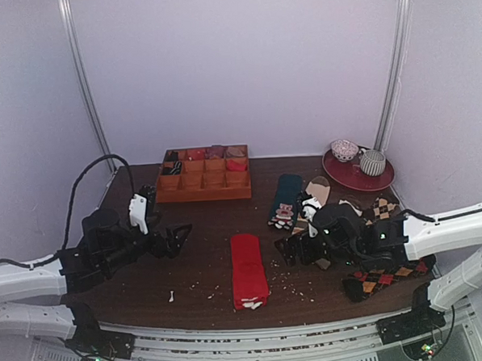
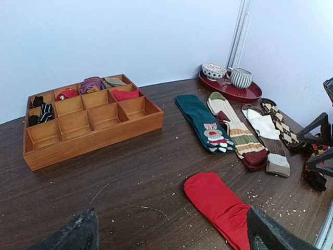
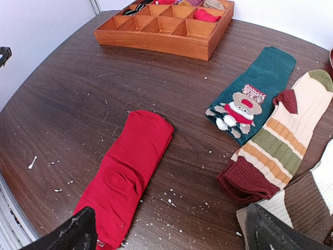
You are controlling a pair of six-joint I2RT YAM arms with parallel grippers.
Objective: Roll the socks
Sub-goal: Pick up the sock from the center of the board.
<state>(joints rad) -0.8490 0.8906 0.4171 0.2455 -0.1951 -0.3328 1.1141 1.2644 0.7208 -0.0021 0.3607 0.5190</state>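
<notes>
The socks (image 1: 248, 271) are a bright red pair lying flat as one stacked strip in the middle of the dark table, running from far to near, with small white marks at the near end. The socks (image 2: 218, 205) lie low and right in the left wrist view. In the right wrist view the socks (image 3: 127, 166) lie low and left. My left gripper (image 1: 180, 235) hovers to their left, open and holding nothing, jaws pointing right. My right gripper (image 1: 282, 251) hovers just to their right, open and holding nothing, jaws pointing left. Neither gripper touches the fabric.
A wooden compartment tray (image 1: 203, 195) with rolled socks stands at the back left. A teal bear sock (image 1: 287, 196) and striped socks (image 3: 281, 146) lie behind my right gripper, argyle socks (image 1: 387, 276) under the right arm. A red plate (image 1: 359, 177) with bowl and cup sits back right. White crumbs dot the table.
</notes>
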